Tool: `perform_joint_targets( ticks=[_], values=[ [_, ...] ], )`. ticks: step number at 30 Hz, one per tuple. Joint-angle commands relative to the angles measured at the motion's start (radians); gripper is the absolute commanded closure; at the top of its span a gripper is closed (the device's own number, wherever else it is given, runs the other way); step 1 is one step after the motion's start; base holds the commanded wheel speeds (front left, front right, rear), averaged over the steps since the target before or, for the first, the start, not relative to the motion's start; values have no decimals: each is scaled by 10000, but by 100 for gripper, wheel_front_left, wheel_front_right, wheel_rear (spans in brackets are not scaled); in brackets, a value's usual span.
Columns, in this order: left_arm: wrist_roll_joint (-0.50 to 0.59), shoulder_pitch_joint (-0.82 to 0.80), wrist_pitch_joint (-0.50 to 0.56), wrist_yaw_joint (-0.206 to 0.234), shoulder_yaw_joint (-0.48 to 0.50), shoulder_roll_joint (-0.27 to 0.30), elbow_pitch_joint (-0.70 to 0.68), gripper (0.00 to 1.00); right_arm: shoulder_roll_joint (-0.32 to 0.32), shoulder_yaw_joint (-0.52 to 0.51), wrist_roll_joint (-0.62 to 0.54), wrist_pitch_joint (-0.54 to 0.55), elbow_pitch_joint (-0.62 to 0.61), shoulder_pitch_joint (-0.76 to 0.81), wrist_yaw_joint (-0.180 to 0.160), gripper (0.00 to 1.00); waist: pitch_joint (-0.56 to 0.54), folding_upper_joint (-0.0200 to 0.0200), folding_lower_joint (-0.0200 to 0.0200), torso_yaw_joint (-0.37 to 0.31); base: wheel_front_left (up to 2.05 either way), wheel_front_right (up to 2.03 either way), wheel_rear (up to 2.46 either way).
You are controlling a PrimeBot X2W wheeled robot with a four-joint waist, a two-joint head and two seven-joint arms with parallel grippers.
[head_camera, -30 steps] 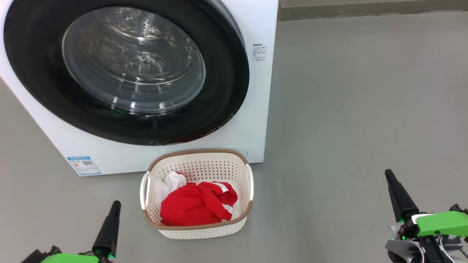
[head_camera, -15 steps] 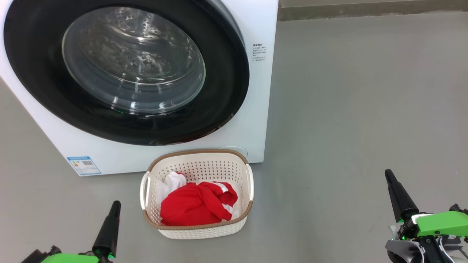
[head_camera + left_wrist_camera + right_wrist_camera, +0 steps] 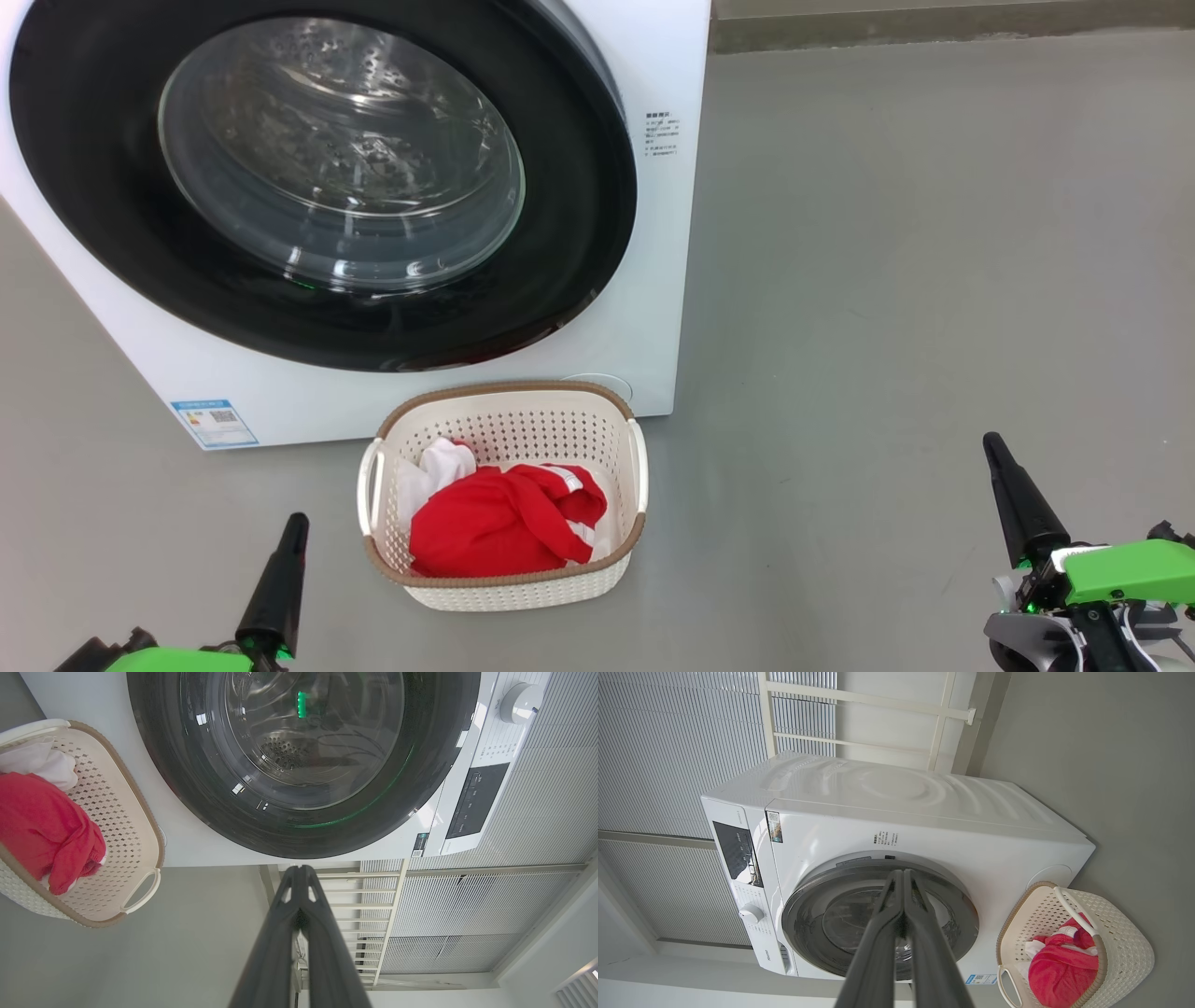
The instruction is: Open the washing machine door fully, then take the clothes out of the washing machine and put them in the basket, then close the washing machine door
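Nothing moved. Left end effector (image 3: 297, 523) and right end effector (image 3: 991, 441) are pinched together. Basket (image 3: 509, 387) with clothes (image 3: 504, 527) lies about three o'clock from the nearer left.

Washing machine door (image 3: 322, 177), top off-frame

The washing machine (image 3: 658, 308) is white, its door (image 3: 583, 215) rimmed in glossy black around clear glass, its sticker (image 3: 214, 423) blue. The basket (image 3: 523, 590) is cream, dotted with holes, brown-rimmed. The clothes (image 3: 495, 537) are bright red with white, seemingly striped. The floor (image 3: 934, 280) is plain grey.
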Motion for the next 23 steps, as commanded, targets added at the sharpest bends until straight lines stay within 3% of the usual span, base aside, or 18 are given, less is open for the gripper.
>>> perform_joint_targets(
  ticks=[1, 23],
  values=[
    [-67, -405, 47, -71, 344, 106, -209, 100, -45, 140, 5, 50, -245, -419, 6, 100, 0, 0, -1, 0, 0, 0, 0],
    [-68, -405, 46, -71, 344, 106, -210, 100, -37, 128, -5, 59, -245, -420, 6, 100, 0, 0, -1, 0, 0, 0, 0]
  ],
)
